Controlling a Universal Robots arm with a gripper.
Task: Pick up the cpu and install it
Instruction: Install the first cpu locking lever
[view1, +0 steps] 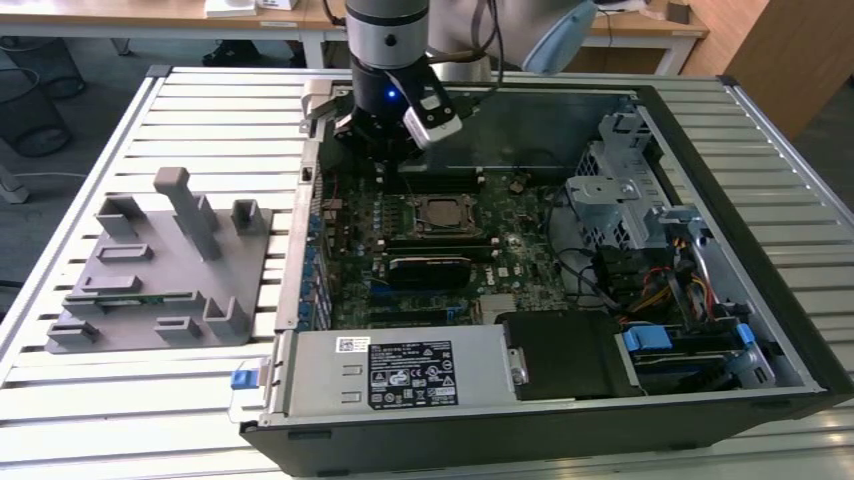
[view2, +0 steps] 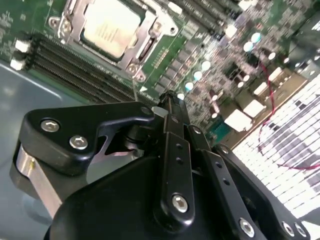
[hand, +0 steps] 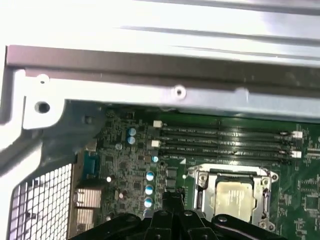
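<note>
Open room above the cpu (view1: 442, 213); drive cage (view1: 617, 195) and case wall (view1: 315, 190) flank the board (view1: 507, 265).

The arm's gripper (view1: 378, 160) hung over the far end of the green motherboard (view1: 441, 250), inside the open computer case (view1: 747, 300). The cpu (view1: 441, 213) sat in its socket, just beside it (a grey plastic fixture (view1: 154, 270) lay outside, toward the exterior view's left).

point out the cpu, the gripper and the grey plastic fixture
cpu (view2: 106, 27): second wrist view, middle of its pale metal top, seated in the socket frame.
gripper (view2: 168, 96): second wrist view, at its fingertips above the motherboard.
grey plastic fixture (view1: 147, 275): exterior view, flat base beside the computer case.
</note>
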